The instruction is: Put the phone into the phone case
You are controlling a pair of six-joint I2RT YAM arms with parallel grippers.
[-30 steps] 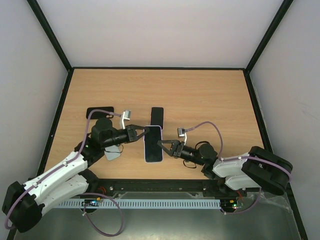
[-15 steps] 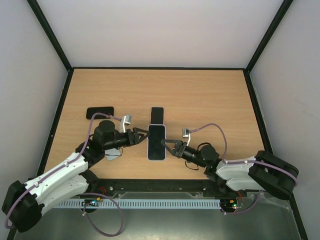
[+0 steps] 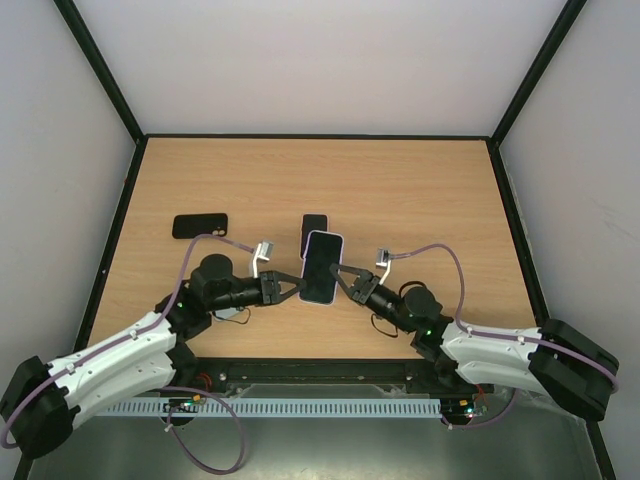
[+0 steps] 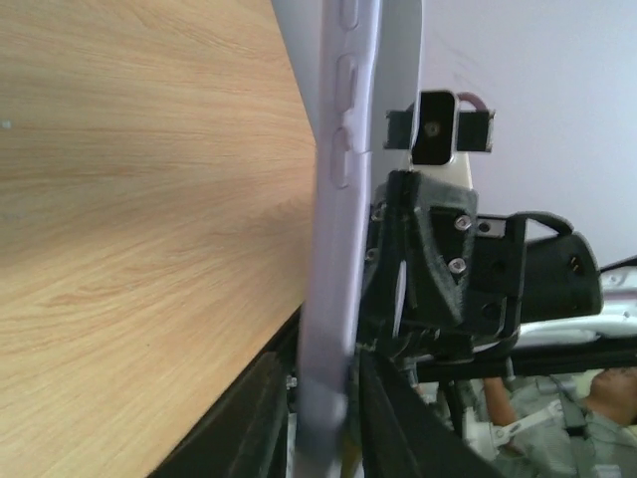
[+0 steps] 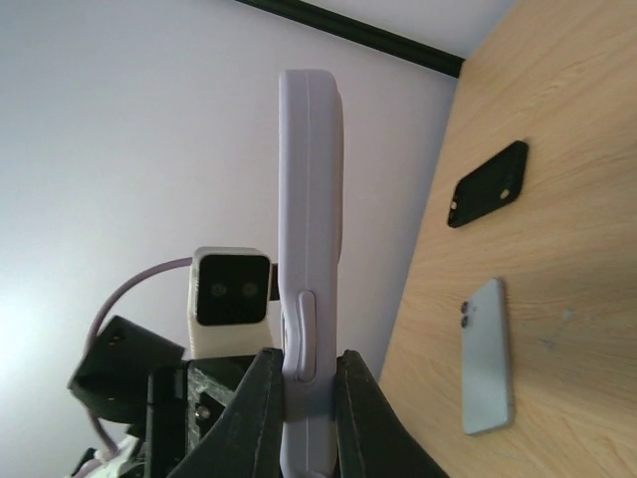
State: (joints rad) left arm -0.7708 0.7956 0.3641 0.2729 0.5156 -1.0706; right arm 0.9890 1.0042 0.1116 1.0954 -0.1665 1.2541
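Phone case (image 3: 320, 268): one, lilac, clamped by right tool (image 3: 339, 275); grip of left tool (image 3: 297, 287) unclear.

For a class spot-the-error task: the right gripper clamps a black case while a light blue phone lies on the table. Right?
The case in the right gripper is lavender, not black (right wrist view); the rest stands.

The raised case (image 3: 320, 268) covers the near end of the black phone (image 3: 314, 222) behind it. In my left wrist view the case exceeds the top and bottom edges. Its lower end and my left fingers (image 4: 261, 418) are blurred, so contact is indeterminate.
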